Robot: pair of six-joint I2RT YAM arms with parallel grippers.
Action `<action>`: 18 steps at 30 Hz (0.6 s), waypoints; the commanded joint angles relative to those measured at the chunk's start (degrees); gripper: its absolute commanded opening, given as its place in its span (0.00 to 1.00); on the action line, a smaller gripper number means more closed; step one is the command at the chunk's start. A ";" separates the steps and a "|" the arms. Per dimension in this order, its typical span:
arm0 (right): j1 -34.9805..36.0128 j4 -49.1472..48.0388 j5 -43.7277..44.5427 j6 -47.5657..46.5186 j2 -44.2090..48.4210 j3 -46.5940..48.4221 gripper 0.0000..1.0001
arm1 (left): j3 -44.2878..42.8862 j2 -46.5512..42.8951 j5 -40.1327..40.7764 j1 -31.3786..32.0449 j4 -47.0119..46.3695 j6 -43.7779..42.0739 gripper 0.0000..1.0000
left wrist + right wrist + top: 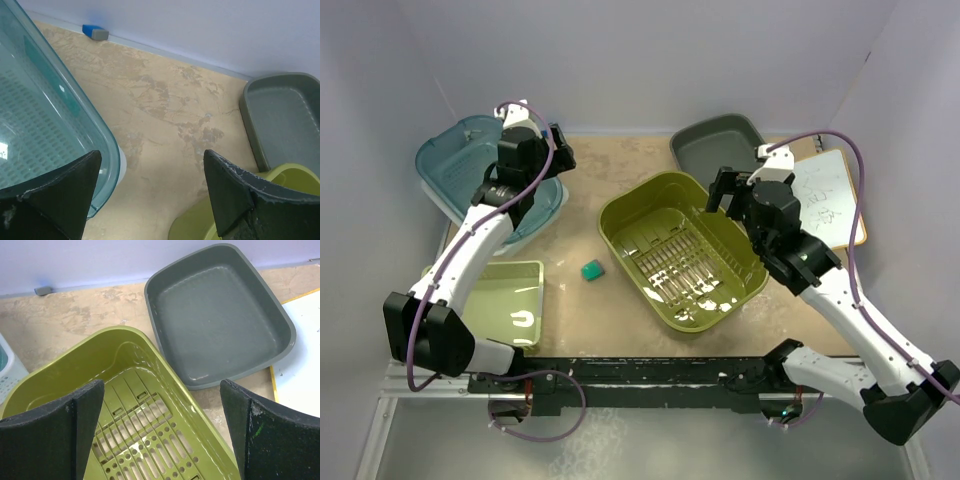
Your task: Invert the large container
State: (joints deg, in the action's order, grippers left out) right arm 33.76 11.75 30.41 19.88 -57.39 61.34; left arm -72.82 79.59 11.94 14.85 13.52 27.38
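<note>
Olive container point(682, 250) sits mid-bench point(610, 170), open side up, slotted floor visible, lying diagonally from far-left to near-right.

Right pincer point(162, 400): jaws spread wide, nothing held, poised over the container's far-right rim. Grey tray point(718, 140) lies just beyond it and a whiteboard point(832, 200) to the right.

Left pincer point(152, 165): jaws spread wide, nothing held, at the right rim of the teal tub point(470, 170) at far left.

Teal block point(592, 270) lies just left of the container. Pale green tray point(510, 300) is at near left.

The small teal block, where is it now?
In the top view, the small teal block lies between the pale green tray and the large olive container, touching neither.
</note>
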 commanded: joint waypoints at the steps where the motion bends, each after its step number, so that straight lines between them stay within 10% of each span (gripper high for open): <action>1: 0.26 -1.67 0.72 -0.88 1.40 -0.35 1.00 | 1.00 -2.51 -1.01 -0.28 -5.49 -0.67 0.80; 18: 0.26 -3.75 -12.20 -0.08 1.36 -0.77 1.00 | 1.60 -3.70 -0.01 -0.27 -5.52 -0.23 0.81</action>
State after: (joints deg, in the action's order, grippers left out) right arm 33.74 11.75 27.29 18.90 -57.01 61.34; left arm -71.44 79.00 11.11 14.85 11.16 27.40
